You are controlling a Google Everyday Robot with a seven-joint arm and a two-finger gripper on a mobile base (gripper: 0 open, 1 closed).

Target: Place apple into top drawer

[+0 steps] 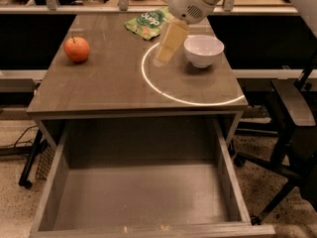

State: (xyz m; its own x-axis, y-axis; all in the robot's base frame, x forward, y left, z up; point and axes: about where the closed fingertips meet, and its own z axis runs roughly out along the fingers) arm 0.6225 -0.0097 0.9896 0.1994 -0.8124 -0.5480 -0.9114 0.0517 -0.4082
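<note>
Well to the left of the small white ceramic bowl [203, 49], the round red-orange apple [77, 49] is seen lying ungrasped; the wide grey-brown top drawer [143, 195], below and in front of the bowl, is pulled open and holds nothing — pickup, carry and release are all judged outstanding. The cream-coloured gripper [166, 53] is poised just left of the bowl, well apart from the apple; it is open.

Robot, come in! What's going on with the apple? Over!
Gripper hovering beside white bowl, apple not held. Apple on cabinet top, left side. Top drawer open. Nothing between gripper and apple.
</note>
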